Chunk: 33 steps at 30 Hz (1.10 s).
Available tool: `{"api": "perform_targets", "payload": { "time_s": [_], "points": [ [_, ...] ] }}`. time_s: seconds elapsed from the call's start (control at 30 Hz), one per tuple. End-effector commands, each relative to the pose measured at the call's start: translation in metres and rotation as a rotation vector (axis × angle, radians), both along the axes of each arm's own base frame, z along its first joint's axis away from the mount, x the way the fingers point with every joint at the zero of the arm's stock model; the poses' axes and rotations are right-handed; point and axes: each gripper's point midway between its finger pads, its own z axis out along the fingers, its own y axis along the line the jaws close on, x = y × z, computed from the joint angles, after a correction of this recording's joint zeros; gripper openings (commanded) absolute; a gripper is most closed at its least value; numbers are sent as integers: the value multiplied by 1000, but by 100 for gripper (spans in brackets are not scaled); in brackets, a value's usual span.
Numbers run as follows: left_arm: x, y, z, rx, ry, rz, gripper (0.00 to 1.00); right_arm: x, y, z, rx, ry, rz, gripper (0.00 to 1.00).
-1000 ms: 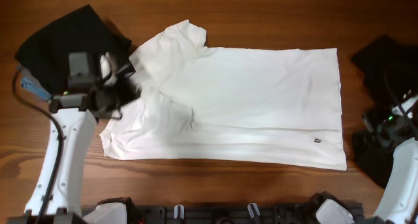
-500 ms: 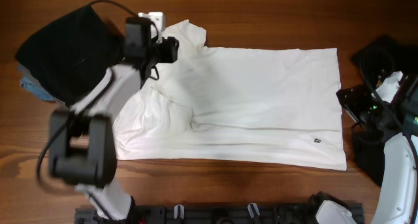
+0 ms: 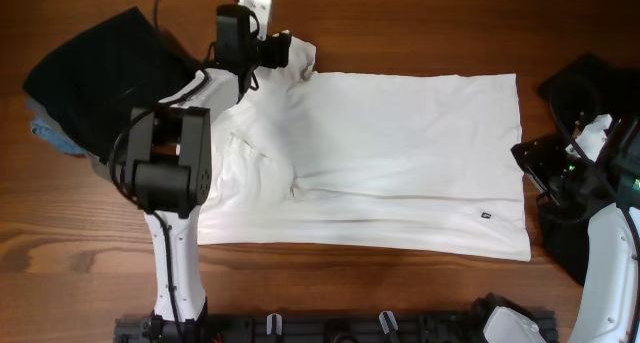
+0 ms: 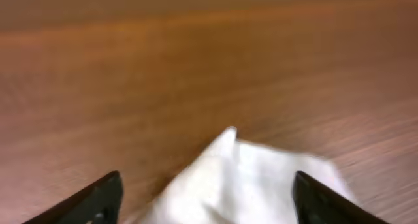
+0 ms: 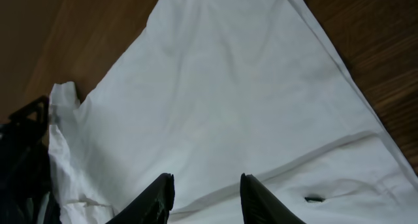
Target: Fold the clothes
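T-shirt (image 3: 400,153) flat across middle of worktop (image 3: 420,18), hem toward right edge, one sleeve (image 3: 290,53) at far edge. Small tag (image 3: 485,216) by hem, toward near-right corner. Black garment (image 3: 100,73) bunched in far-left corner, just beside shirt. Left gripper (image 3: 272,51) over far sleeve, fingers (image 4: 104,194) spread wide, sleeve tip between them, unpinched; wrist view blurred. Right gripper (image 3: 528,155) at hem, fingers (image 5: 160,198) moderately apart, nothing held.
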Motion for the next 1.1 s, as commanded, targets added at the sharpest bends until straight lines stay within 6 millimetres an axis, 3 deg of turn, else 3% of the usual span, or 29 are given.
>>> {"api": "perform_targets", "payload": {
  "time_s": [0.0,0.1,0.2,0.47,0.57,0.67,0.87,1.0,1.07],
  "points": [
    [-4,-3,-36,25,49,-17,73,0,1,2,-15,-1,16,37],
    [-6,-5,-36,19,63,-15,51,-1,1,1,-15,0,16,37],
    [-5,-6,-24,-27,63,16,4,-1,1,2,-15,0,16,37],
    [-1,-6,41,-78,-7,41,5,7,-14,3,-101,-25,0,38],
    [-4,-5,69,-80,-27,43,9,26,-14,17,-190,-150,129,37],
    [-16,2,85,-59,4,64,5,50,-13,34,-272,-275,197,37],
    [-44,8,81,-25,133,76,4,85,-13,34,-311,-357,235,37],
    [-66,12,67,-1,243,78,4,111,-17,8,-302,-352,251,38],
    [-80,14,57,15,315,79,4,123,-21,-15,-288,-323,253,38]
  ]
}}
